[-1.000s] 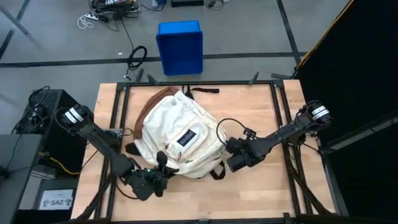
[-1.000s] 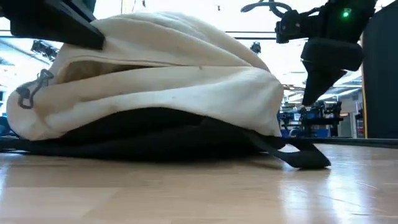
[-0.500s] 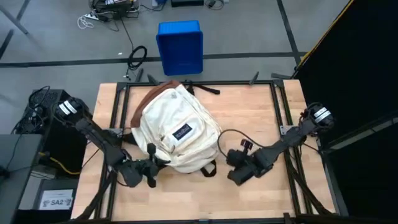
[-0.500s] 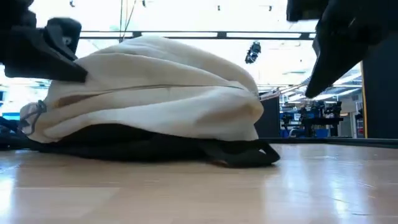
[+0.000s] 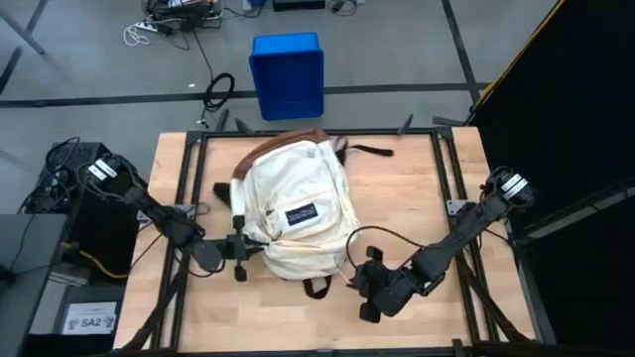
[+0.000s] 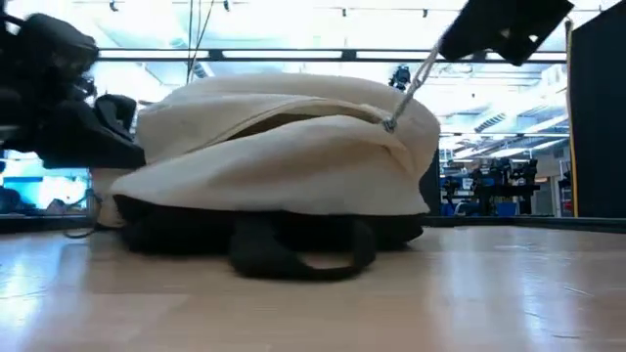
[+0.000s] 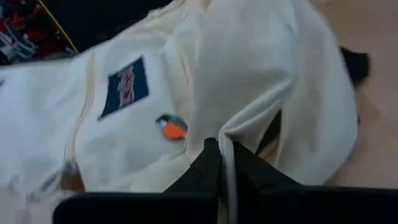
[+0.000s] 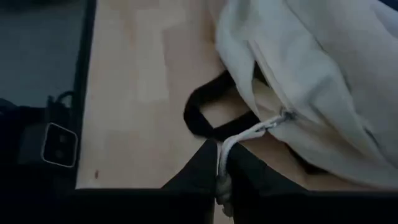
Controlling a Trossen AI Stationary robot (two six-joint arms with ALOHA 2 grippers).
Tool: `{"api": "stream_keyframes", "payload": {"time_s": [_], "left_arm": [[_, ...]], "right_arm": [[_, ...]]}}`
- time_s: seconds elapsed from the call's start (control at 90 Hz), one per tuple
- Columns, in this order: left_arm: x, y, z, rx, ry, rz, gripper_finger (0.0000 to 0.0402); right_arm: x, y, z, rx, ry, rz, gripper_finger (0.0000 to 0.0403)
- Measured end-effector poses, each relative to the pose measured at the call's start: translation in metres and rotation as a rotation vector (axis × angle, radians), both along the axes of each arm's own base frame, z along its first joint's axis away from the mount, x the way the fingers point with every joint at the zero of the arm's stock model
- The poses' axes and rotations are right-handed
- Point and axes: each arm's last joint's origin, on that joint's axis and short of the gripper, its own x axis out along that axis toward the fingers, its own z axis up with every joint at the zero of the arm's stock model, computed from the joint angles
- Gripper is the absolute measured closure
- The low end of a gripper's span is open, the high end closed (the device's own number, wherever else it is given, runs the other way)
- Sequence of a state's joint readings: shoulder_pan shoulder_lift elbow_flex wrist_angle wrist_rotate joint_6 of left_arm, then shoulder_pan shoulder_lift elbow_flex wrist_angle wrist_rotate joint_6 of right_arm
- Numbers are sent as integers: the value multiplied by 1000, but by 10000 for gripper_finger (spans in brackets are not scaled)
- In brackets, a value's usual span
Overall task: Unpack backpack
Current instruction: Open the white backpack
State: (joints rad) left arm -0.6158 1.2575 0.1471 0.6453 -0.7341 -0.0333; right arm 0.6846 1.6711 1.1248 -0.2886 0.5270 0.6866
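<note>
- backpack (image 5: 294, 210) lies flat mid-bench (image 5: 417, 188), brown base toward far edge, logo patch (image 5: 301, 214) facing up, dark strap loop (image 6: 298, 256) sticking out at near edge
- left claw (image 5: 238, 252) at backpack's near-left corner, fingers pinched shut on a fold of the cream fabric (image 7: 231, 134); wrist view shows fabric pulled up between the fingers
- right claw (image 5: 369, 294) near-right of backpack, just off its near-right corner, closed tight on the white zipper pull cord (image 8: 239, 138); cord runs taut from claw to zipper slider (image 8: 285, 115)
- low view: cord (image 6: 409, 88) stretched diagonally up from zipper at top right of the pack
- zipper opening partly gaping by the slider, inside too dark to tell
- small orange tag (image 7: 174, 129) on front of pack near the patch
- blue bin (image 5: 287, 74) on floor beyond far edge of bench, well apart from pack
</note>
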Motion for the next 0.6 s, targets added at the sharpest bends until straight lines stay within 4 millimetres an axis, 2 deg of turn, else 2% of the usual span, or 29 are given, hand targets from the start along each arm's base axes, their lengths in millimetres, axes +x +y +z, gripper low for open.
{"api": "stream_keyframes", "payload": {"time_s": [0.178, 0.4, 0.5, 0.6], "left_arm": [[11, 16, 0, -7, 24, -12, 401], [20, 26, 8, -10, -13, -13, 397], [24, 24, 14, 31, -28, -31, 377], [28, 22, 19, 68, -40, -44, 341]], "right_arm": [[7, 4, -6, 25, -14, 15, 403], [17, -9, -13, 13, 13, -33, 403], [22, -18, -13, 5, 15, -59, 403], [27, -26, -13, 1, 19, -82, 403]]}}
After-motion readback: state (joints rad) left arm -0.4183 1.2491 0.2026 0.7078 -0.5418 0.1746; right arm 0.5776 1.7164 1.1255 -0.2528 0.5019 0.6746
